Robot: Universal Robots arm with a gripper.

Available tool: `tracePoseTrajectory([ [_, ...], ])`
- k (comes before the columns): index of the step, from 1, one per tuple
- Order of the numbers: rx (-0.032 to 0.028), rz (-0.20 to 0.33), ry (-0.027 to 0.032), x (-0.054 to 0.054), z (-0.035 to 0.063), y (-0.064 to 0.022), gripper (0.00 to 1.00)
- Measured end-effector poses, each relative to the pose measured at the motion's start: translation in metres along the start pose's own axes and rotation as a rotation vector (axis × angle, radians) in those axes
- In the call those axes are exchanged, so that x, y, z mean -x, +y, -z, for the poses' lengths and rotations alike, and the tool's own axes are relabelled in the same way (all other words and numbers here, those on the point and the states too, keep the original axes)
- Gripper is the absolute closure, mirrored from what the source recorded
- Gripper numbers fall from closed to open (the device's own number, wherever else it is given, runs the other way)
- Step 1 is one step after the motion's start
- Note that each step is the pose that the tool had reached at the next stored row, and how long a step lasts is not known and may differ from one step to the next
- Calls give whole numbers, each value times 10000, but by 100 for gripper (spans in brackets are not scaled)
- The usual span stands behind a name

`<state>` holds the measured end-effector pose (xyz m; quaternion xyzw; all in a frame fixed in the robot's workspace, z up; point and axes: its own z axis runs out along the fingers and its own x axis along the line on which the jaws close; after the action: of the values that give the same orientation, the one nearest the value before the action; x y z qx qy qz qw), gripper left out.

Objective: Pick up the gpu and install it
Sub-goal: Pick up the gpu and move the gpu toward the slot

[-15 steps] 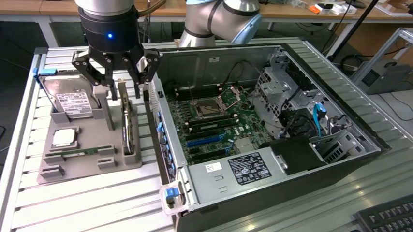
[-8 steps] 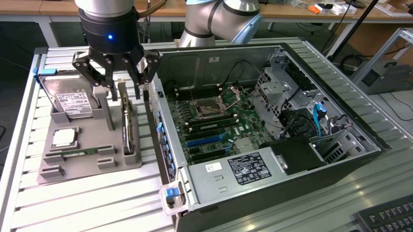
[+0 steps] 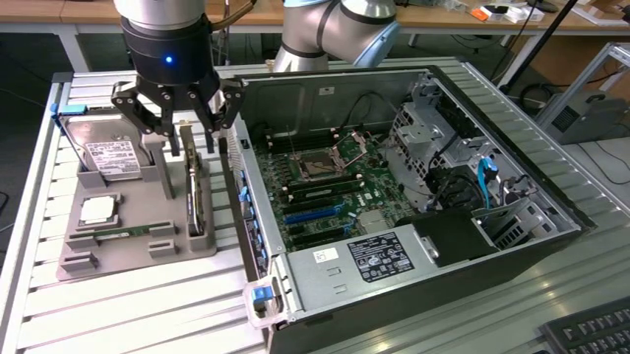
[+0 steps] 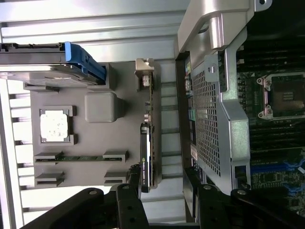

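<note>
The gpu (image 3: 194, 199) stands on its long edge in a slot of the grey holder tray (image 3: 128, 258), just outside the open computer case (image 3: 394, 184). It is a thin green card with a black cooler and a silver bracket at its far end. My gripper (image 3: 184, 144) hangs over the card's far end with its fingers (image 3: 156, 140) spread to either side of it, open and holding nothing. In the wrist view the gpu (image 4: 147, 157) runs between the black fingers (image 4: 127, 195) of my gripper (image 4: 166, 196).
The tray also holds a silver hard drive (image 3: 108, 151), a processor chip (image 3: 99, 210) and a narrow memory stick (image 3: 123, 234). The case wall (image 3: 241, 184) rises right beside the card. Blue slots (image 3: 315, 214) lie on the motherboard inside. A keyboard (image 3: 591, 332) sits at the exterior view's lower right.
</note>
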<state>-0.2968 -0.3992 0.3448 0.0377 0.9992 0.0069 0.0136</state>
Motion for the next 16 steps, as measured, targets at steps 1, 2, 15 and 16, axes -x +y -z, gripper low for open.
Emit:
tracePoseTrajectory([
  [1,-2,0,0,0,-3,0,52],
  [2,-4,0,0,0,-7,0,52],
  [15,-10,0,0,-1,-49,-1,52],
  [16,-9,1,0,-1,-51,-1,52],
])
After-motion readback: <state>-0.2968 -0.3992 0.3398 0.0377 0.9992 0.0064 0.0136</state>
